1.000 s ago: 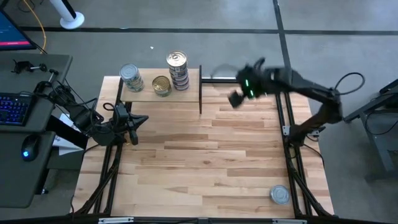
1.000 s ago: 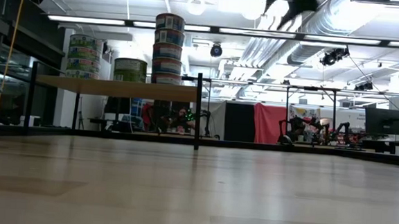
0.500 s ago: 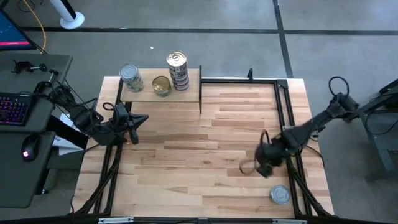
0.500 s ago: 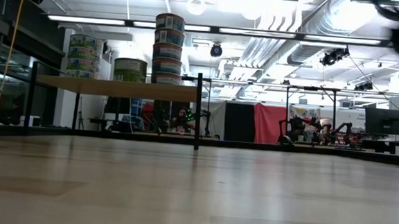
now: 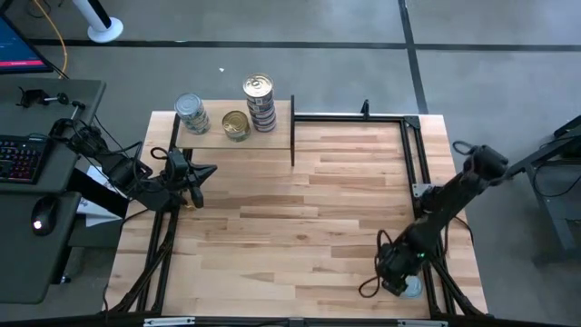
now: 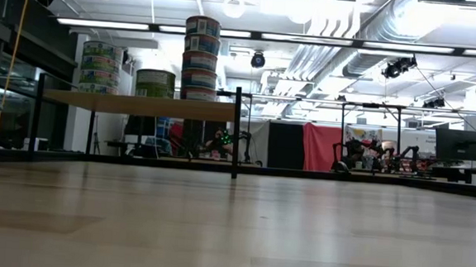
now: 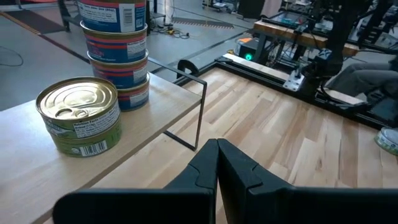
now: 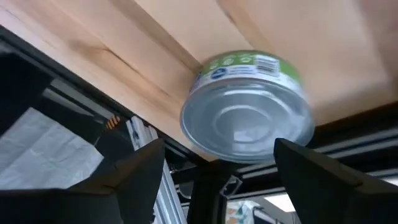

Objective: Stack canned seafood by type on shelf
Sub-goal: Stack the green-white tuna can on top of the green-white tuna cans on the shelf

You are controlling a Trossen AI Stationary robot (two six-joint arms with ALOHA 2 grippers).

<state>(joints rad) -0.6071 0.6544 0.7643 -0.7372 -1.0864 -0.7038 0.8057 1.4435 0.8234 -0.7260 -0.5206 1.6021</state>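
Fingers of the right gripper [image 8: 214, 168] stand wide apart, one on each side of a lone green-labelled tin [image 8: 249, 109] that lies by the near right corner of the table [image 5: 300, 227]. The tin sits between them but neither finger touches it yet, so nothing is held.

A second ago this gripper was up beside the shelf [image 5: 218, 138] at the far left of the table; it has since swung all the way across and come down over the stray tin [image 5: 413, 286]. That reads as one delivery finished and the next pick begun.

Well away from those fingers, the shelf carries three groups: a tall stack of blue-labelled tins [image 5: 260, 102], a shorter stack [image 5: 192, 113], and a gold-topped green-labelled tin [image 5: 236, 125] between them. The tin under the gripper looks to match the shorter stack, so it probably belongs on that one.

Next the fingers need to drop a little and close on the tin's sides.

The left gripper [image 7: 216, 163] waits clenched and empty, just in front of the shelf.
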